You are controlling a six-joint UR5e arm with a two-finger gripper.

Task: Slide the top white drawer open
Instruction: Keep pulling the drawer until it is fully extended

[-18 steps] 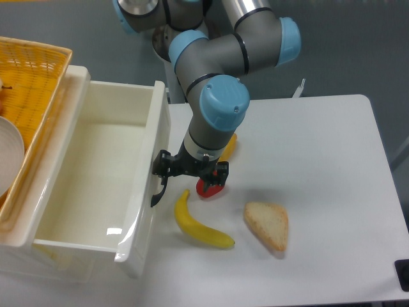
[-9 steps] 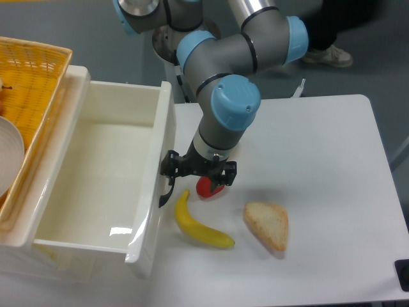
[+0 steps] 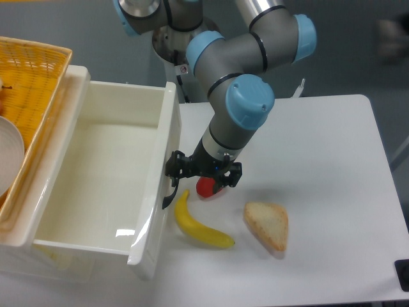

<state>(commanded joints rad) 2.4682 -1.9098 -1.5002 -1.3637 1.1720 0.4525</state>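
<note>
Gripping the curved black handle (image 3: 170,194), gripper (image 3: 174,174) sits pinched on it at the front of the top white drawer (image 3: 102,179), which is pulled well out w/ its inside showing. Banana (image 3: 198,224) at 5 o'clock, red object (image 3: 206,187) at 3, bread slice (image 3: 267,226) farther right. Yellow wicker basket (image 3: 32,77) at 10 o'clock.

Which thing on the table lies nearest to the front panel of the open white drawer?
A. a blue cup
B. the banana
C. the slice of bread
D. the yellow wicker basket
B: the banana lies just beside the front panel of the top white drawer, below the gripper, while the slice of bread lies farther to the right.
</note>
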